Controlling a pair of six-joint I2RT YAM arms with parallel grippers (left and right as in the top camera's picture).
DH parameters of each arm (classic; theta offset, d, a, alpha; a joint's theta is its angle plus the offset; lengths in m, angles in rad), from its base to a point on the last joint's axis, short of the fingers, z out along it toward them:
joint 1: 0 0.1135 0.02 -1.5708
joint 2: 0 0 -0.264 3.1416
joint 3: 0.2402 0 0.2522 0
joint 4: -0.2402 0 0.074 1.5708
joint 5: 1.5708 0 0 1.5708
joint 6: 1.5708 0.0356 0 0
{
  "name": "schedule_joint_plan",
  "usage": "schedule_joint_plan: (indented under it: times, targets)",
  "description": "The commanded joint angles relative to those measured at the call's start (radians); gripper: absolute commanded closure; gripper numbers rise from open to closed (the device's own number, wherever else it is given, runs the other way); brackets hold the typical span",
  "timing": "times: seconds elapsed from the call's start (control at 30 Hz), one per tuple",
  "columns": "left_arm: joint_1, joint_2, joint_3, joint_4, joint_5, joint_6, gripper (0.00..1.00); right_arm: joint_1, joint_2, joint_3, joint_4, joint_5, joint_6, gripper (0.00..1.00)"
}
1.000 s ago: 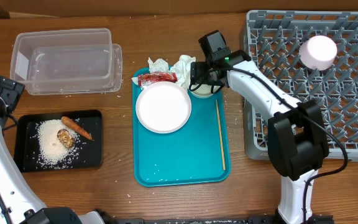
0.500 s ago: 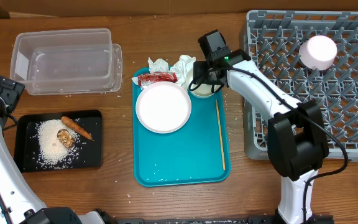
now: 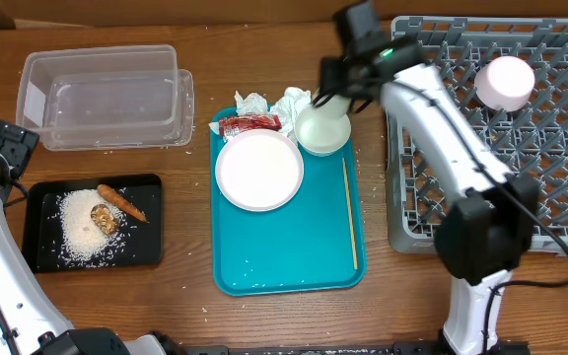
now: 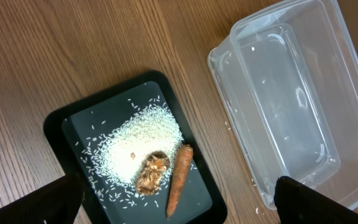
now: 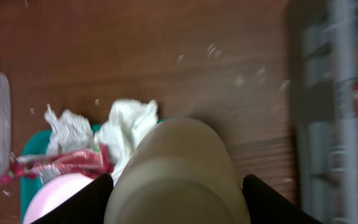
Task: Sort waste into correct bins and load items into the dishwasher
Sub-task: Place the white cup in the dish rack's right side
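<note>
My right gripper [image 3: 335, 95] is shut on a white cup [image 3: 323, 130] and holds it tilted above the back right corner of the teal tray [image 3: 284, 258]; the cup fills the right wrist view [image 5: 179, 174] between the fingers [image 5: 178, 202]. The large plate [image 3: 258, 170], chopstick [image 3: 349, 212], red wrapper [image 3: 249, 123] and napkins [image 3: 289, 102] lie on the tray. A white dish [image 3: 505, 82] sits upside down in the grey rack [image 3: 560, 158]. My left gripper [image 4: 179, 205] is open above the black tray [image 4: 73, 143], which holds rice [image 4: 142, 140], a brown lump [image 4: 152, 174] and a carrot [image 4: 179, 177].
The clear tub [image 3: 106, 94] stands at the back left, behind the black tray [image 3: 42, 247]; it also shows in the left wrist view [image 4: 291, 106]. The rack fills the right side. Rice grains lie scattered on the wood near the tub.
My right gripper has lifted the cup out of the small bowl on the teal tray and swung up and toward the rack. The left arm has not moved.
</note>
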State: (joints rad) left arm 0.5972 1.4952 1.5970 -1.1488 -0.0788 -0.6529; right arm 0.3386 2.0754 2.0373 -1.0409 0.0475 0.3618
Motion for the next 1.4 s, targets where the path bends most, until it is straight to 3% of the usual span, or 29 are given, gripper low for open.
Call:
schedule_joint_plan:
  times: [0.0, 0.33, 0.57, 0.77, 0.9, 0.97, 1.37]
  targets:
    - [-0.002, 0.008, 0.000, 0.000, 0.002, -0.013, 0.00, -0.135, -0.116, 0.118, -0.041, 0.042, 0.002, 0.42]
    - [-0.002, 0.008, 0.000, 0.000, 0.002, -0.013, 0.00, -0.638, -0.160, 0.142, -0.141, 0.041, -0.007, 0.42]
    - [-0.002, 0.008, 0.000, 0.000, 0.002, -0.013, 0.00, -0.875, -0.099, 0.126, -0.117, 0.042, -0.020, 0.42]
    - [-0.002, 0.008, 0.000, 0.000, 0.002, -0.013, 0.00, -0.927, 0.002, 0.126, -0.082, 0.042, -0.021, 0.41]
    - [-0.002, 0.008, 0.000, 0.000, 0.002, -0.013, 0.00, -0.917, 0.055, 0.126, -0.083, 0.041, -0.021, 0.25]
    - [-0.002, 0.008, 0.000, 0.000, 0.002, -0.013, 0.00, -0.916, 0.055, 0.126, -0.090, 0.040, -0.021, 0.23]
    - [-0.002, 0.008, 0.000, 0.000, 0.002, -0.013, 0.00, -0.892, 0.005, 0.132, -0.120, -0.146, -0.021, 0.23]
